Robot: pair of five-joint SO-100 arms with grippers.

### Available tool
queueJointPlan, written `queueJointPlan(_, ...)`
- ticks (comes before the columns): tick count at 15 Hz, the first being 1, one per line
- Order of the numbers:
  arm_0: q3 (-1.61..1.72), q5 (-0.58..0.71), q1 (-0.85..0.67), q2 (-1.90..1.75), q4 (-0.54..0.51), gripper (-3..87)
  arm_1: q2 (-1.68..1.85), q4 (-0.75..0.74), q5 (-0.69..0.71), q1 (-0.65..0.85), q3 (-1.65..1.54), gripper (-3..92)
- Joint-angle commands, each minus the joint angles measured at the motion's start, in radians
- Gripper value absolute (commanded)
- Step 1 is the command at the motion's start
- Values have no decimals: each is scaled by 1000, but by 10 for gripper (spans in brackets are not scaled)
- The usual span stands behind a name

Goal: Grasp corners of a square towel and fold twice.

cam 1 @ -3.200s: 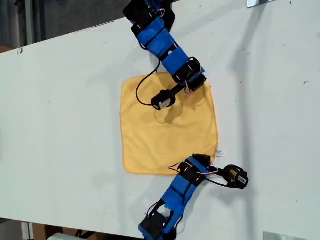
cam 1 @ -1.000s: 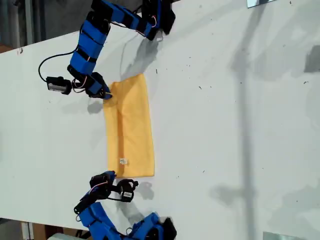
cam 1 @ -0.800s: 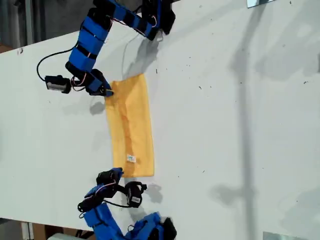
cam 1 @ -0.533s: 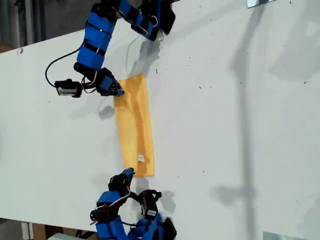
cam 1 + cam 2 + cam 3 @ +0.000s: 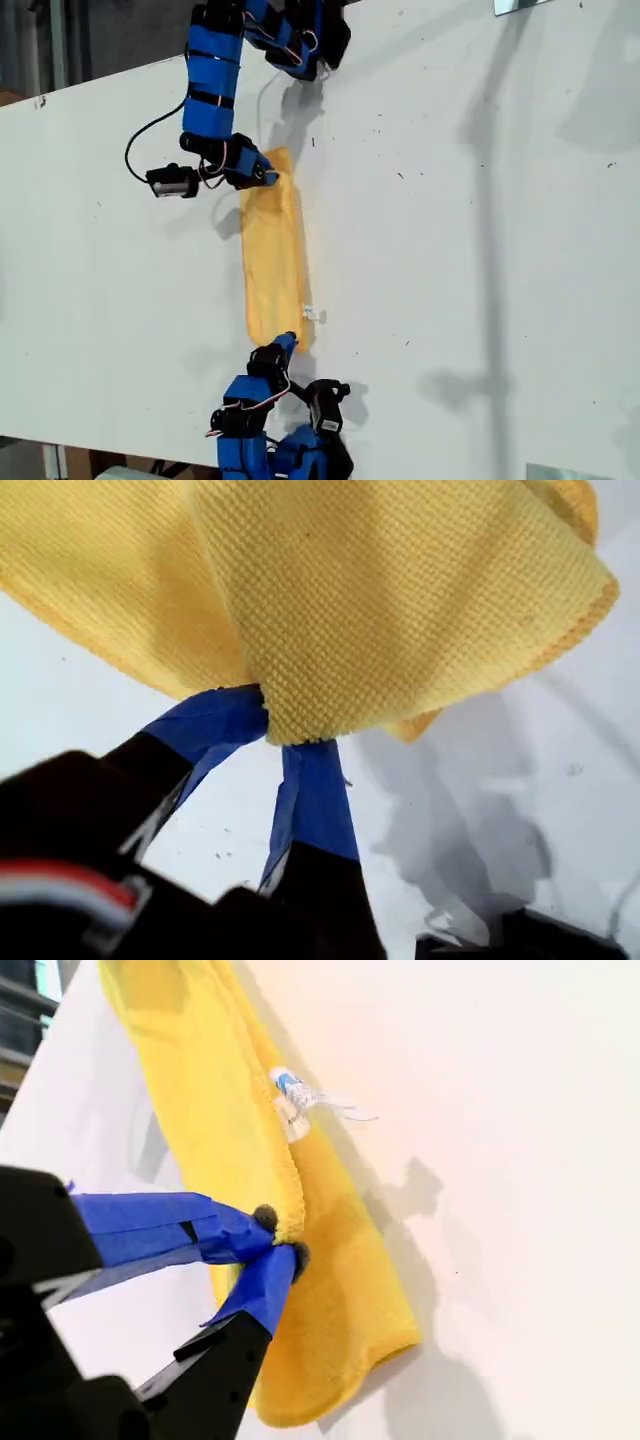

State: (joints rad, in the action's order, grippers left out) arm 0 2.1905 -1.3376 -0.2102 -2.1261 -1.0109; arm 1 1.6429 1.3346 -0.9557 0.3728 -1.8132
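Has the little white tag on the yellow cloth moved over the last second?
Yes. The white tag has shifted toward the exterior view's right across the table, carried over with the towel.

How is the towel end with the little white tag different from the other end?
The tagged end of the towel, held by my second pincer, has a white tag sticking out; the end held by my first pincer shows no tag. In the exterior view the tagged end lies lower. Both ends are pinched by blue-taped pincers.
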Motion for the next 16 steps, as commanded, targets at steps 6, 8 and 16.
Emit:
queueJointPlan(6,-176,2,26,-14,-181,200,87,-52,80,201,-89,482)
queueJointPlan(8,-152,-18,40,-92,-216,193,-12,-94,132,285,-110,501)
queueJointPlan(16,3,-80,72,-278,-212,177,-285,-153,189,391,-132,0)
